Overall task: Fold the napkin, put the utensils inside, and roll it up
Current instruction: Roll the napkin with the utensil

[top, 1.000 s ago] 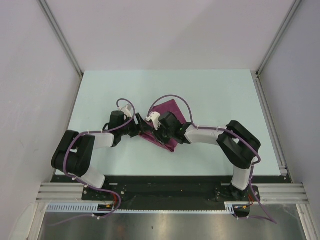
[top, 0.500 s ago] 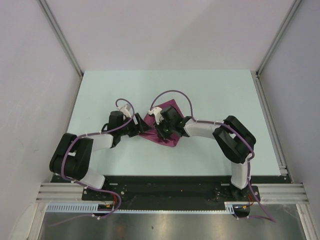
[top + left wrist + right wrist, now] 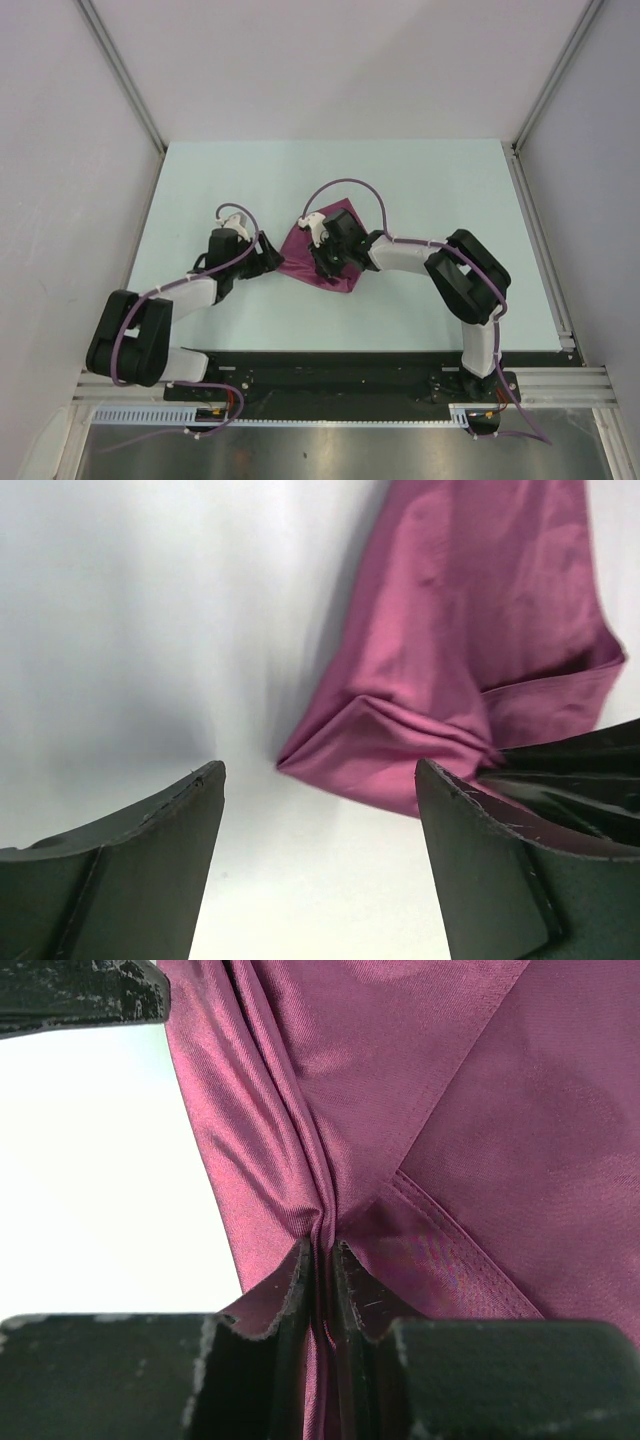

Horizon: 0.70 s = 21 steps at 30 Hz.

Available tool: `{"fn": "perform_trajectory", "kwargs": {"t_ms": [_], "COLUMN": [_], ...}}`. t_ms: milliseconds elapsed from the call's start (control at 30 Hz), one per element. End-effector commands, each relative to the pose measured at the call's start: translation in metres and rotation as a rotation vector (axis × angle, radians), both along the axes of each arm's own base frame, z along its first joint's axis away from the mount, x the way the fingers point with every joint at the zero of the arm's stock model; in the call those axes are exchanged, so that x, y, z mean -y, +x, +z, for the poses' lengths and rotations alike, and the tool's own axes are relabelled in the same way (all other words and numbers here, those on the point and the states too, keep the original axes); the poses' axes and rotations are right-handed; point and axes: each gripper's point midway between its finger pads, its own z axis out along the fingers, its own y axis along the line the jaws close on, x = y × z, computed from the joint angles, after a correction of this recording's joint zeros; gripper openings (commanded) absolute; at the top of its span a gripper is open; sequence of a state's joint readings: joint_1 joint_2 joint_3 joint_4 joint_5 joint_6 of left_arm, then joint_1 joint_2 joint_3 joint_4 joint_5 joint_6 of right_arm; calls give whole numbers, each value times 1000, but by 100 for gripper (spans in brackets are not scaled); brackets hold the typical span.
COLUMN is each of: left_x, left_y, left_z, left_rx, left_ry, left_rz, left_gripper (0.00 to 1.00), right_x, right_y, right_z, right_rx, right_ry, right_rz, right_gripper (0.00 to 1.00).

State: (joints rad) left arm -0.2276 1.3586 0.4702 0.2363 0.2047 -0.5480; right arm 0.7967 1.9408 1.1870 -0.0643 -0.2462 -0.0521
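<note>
The plum napkin [image 3: 335, 225] lies crumpled at the table's middle. My right gripper [image 3: 322, 262] is shut on a pinched fold of it; in the right wrist view the napkin [image 3: 400, 1090] fills the frame and the fold runs between the fingers [image 3: 352, 1280]. My left gripper [image 3: 274, 256] is open and empty just left of the napkin, its jaws apart over bare table. In the left wrist view the napkin's folded corner [image 3: 440, 690] lies just beyond the fingertips [image 3: 450, 810], apart from them. No orange utensils show in any view.
The pale table [image 3: 200, 180] is bounded by metal rails at left and right [image 3: 535, 230]. The two arms meet at the napkin, wrists close together. Part of the left gripper's finger [image 3: 80, 995] shows at the right wrist view's top left.
My left gripper has drawn back to the left, off the napkin. My right gripper has closed on the napkin, staying about where it was.
</note>
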Motion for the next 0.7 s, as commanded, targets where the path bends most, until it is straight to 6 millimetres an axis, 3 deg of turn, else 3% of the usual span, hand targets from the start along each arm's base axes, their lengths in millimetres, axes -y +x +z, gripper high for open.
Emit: {"fn": "perform_trajectory", "kwargs": {"t_ms": [0,300,467,667], "left_x": [-13,2,9,18], "left_y": [3,20,14,10], "left_z": [-10,-12,-29,-35], "left_rx": [-3,-8,-65,-87], "left_ry": [53,2,-22,-70], "left_rz": [14,-43,-71,-108], "left_gripper": [81,67,58,47], "right_x": [11,14,17,18], "right_y": [-15,-18,-18,-19], "right_z": [-31,-34,-36,-38], "right_rx": [-96,-120,-131,-141], "right_ry": [-71,-69,-71,-76], "right_rz": [4,5,1,5], "right_gripper": [16,16,16,16]}}
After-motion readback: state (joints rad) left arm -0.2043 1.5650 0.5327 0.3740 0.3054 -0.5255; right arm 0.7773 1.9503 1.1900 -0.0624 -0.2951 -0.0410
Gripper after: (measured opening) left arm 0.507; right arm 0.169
